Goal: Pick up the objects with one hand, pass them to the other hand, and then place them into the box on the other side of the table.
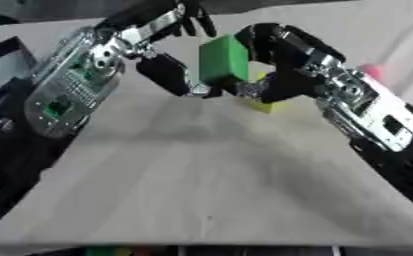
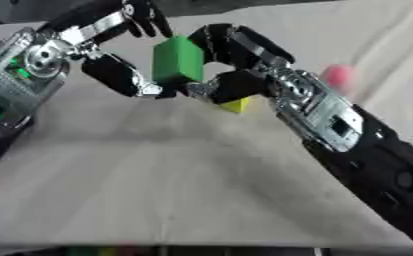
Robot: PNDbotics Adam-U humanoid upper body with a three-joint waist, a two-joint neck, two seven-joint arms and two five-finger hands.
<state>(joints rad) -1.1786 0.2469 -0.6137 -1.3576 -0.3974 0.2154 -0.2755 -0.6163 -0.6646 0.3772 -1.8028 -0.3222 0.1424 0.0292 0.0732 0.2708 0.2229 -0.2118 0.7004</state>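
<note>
The pale table (image 1: 201, 190) fills the lower half of the frame, its near part bare. Above it, in the upper middle, both arms meet over a green block (image 1: 223, 59), which is held off the table between the two hands. The left hand (image 1: 167, 72), coming in from the upper left, has its thumb against the block's lower left side and its fingers spread above the block's top edge. The right hand (image 2: 231, 82), entering from the right, curls its dark fingers over the block's right side and its thumb under the lower corner. Just behind and below the block a small yellow block (image 2: 237, 105) sits on the table. Further right, toward the far edge, lies a pink object (image 2: 338, 75), blurred
</note>
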